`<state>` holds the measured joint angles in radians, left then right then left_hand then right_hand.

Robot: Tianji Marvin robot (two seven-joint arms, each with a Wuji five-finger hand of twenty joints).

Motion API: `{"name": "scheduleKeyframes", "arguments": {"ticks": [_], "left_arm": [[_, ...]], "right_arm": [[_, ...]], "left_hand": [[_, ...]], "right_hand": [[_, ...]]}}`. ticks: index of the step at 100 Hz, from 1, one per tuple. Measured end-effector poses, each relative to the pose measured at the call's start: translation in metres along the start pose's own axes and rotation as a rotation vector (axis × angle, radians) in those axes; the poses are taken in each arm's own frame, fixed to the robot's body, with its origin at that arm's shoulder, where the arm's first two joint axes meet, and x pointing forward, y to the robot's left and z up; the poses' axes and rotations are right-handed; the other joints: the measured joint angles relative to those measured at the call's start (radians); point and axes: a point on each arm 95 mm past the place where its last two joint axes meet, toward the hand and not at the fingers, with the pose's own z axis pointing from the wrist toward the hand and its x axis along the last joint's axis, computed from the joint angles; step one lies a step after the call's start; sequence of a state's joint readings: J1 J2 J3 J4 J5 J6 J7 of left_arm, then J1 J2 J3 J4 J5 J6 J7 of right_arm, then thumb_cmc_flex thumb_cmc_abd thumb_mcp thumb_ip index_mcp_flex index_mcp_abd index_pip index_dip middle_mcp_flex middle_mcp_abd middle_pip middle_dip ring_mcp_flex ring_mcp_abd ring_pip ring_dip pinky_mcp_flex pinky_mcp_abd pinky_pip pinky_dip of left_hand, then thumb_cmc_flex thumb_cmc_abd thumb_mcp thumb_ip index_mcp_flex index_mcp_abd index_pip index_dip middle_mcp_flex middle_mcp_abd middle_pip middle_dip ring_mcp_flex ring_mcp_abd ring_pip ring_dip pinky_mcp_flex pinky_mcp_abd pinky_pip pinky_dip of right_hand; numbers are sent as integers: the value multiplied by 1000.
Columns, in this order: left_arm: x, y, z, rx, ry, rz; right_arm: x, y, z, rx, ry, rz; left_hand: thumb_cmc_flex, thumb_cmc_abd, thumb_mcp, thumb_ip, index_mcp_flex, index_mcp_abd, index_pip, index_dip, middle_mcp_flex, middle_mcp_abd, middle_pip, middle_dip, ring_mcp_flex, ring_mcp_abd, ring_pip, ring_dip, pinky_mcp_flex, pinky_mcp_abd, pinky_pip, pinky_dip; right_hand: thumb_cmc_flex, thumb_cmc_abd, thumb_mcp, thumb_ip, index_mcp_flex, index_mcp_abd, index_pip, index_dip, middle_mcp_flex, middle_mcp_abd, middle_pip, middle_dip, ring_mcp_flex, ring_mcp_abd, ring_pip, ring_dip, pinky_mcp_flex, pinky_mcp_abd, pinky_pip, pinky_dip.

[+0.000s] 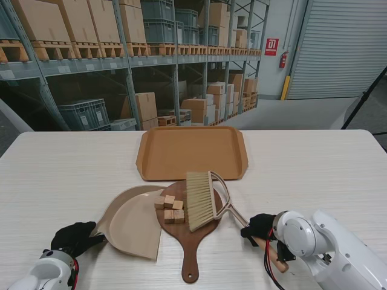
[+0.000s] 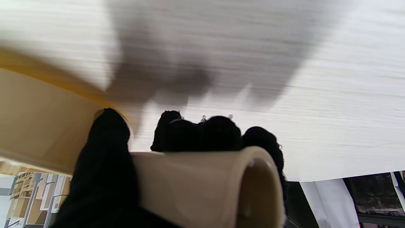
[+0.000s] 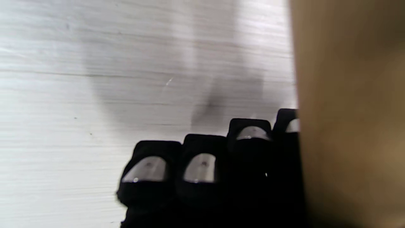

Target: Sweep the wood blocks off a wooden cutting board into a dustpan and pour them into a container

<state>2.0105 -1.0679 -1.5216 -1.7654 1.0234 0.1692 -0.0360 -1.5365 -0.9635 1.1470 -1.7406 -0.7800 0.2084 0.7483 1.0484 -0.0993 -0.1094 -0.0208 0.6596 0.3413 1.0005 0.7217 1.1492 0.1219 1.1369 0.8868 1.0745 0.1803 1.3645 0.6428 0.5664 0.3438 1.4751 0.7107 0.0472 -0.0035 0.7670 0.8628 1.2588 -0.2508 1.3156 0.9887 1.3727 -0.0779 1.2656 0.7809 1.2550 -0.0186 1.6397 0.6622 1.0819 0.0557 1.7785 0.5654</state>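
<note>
Setting: warehouse shelving behind a pale table [image 1: 60, 169]; tan tray [image 1: 192, 151] upper centre
Blocks: wood blocks [image 1: 170, 208] clustered mid-frame on the cutting board [image 1: 190, 241]
Brush: brush [image 1: 199, 199] bristles just right of blocks; right hand [image 1: 261, 226] wrapped round its handle
Dustpan: dustpan [image 1: 130, 220] mouth just left of blocks; left hand [image 1: 74, 237] clasping its handle
Sweep axis: probably leftward, brush to pan

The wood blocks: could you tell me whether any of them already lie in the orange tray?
No, the wood blocks sit clustered on the cutting board, and the tray holds nothing.

Left hand [image 1: 74, 237] clenched; right hand [image 1: 261, 226] clenched.
</note>
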Motion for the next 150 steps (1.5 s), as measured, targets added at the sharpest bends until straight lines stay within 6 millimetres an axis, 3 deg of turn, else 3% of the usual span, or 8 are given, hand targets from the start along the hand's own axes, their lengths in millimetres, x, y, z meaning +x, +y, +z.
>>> {"name": "scheduleKeyframes", "arguments": {"ticks": [39, 150], "left_arm": [[0, 3, -1, -8, 0, -14], [1, 5, 1, -8, 4, -27]], "right_arm": [[1, -12, 0, 25, -2, -14], [67, 9, 24, 95, 301, -190]], "left_hand": [[0, 0, 0, 0, 1, 1, -2, 0, 0, 0, -23, 0, 0, -2, -18, -10, 0, 0, 0, 0], [0, 0, 0, 3, 1, 2, -2, 0, 1, 0, -35, 0, 0, -2, -28, -10, -1, -2, 0, 0]], "right_hand": [[5, 0, -4, 0, 0, 0, 0, 0, 0, 0, 0, 0, 0, 0, 0, 0, 1, 0, 0, 0], [8, 0, -5, 0, 0, 0, 0, 2, 0, -4, 0, 0, 0, -5, 0, 0, 1, -4, 0, 0]]}}
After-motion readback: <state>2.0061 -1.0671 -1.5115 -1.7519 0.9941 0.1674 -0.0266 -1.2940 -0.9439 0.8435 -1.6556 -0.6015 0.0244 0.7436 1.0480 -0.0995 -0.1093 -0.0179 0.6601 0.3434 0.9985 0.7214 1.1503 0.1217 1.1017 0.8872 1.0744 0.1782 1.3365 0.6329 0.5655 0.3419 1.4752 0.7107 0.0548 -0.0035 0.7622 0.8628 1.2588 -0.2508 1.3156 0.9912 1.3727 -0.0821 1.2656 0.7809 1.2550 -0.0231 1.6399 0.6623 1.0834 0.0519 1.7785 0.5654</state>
